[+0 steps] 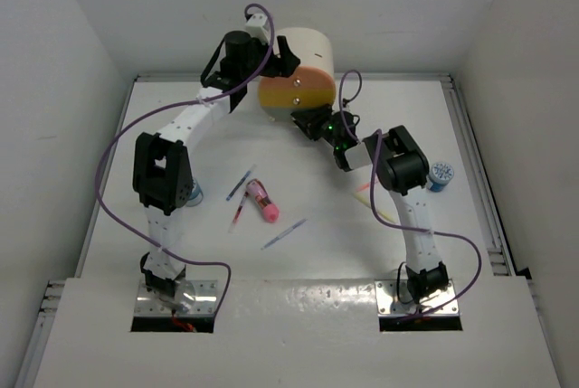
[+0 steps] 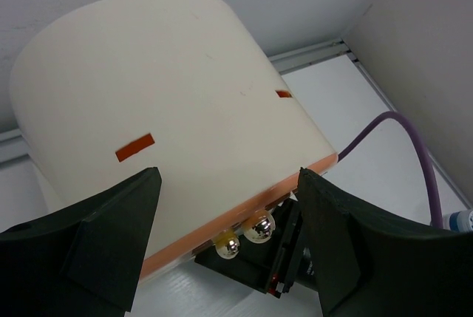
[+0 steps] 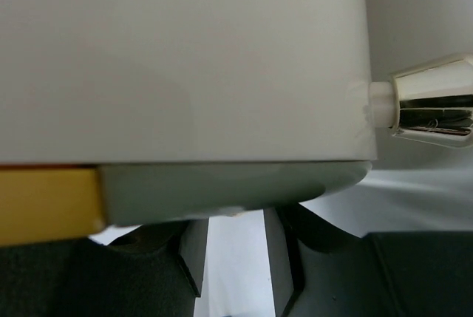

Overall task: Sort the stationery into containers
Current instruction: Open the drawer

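Both arms are up at the cream box [image 1: 312,49] on the far side of the table [image 1: 172,103]. I read that as opening work rather than picking, since none of the stationery is in a hand. The left gripper [image 2: 229,176] is spread wide, its fingers [image 2: 111,236] at the box's front edge by the knobs, though I cannot tell whether the pads actually touch its sides. My guess is that it sits there as a brace, so the box does not slide when a drawer is tugged. The right gripper [image 3: 236,250] is tucked in close under the front face, below the orange and yellow drawers [image 1: 294,91]. Its fingers stand a narrow slit apart with only table showing through, so it holds nothing. One shiny knob [image 3: 432,103] sits off to the side, outside that slit, so I judge the grasp is not lined up. Everything to be sorted lies on the table, well apart from the box. The pink tube [image 1: 262,200] has a red pen [image 1: 238,216] just beside it, a blue pen [image 1: 241,182] farther back and a second blue pen [image 1: 283,234] nearer me. A yellow stick [image 1: 384,216] lies by the right forearm, and a blue-white round piece [image 1: 441,174] sits near the table's right edge. The drawers look shut, so nothing has anywhere to go, which I take to be why the box comes first.
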`<action>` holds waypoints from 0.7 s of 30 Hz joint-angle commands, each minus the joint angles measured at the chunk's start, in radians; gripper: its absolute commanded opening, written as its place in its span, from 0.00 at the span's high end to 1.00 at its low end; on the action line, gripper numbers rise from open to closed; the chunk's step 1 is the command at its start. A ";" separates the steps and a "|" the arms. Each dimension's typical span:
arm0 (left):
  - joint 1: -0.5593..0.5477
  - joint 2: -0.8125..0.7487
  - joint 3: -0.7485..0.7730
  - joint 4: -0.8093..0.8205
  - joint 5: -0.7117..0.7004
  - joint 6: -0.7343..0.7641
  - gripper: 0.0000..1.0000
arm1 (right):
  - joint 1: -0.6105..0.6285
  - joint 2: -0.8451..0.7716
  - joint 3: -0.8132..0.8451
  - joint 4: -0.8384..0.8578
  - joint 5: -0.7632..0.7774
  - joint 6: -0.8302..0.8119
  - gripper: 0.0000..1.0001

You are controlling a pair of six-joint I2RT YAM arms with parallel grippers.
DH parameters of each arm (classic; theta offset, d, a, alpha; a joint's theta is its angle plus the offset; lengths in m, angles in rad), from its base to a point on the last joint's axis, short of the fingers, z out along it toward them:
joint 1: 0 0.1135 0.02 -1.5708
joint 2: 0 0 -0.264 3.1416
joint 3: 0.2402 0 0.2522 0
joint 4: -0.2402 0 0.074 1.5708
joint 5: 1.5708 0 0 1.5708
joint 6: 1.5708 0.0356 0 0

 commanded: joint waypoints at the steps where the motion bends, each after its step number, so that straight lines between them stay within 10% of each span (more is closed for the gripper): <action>1: -0.021 -0.006 -0.018 0.003 0.022 -0.016 0.19 | -0.004 0.012 0.048 0.055 -0.003 -0.023 0.64; 10: -0.027 -0.011 -0.026 0.002 0.019 -0.018 0.19 | -0.010 0.003 0.023 0.049 0.005 -0.023 0.67; 21: -0.029 -0.011 -0.024 0.005 0.007 -0.027 0.19 | -0.013 -0.037 -0.013 0.105 -0.035 -0.054 1.00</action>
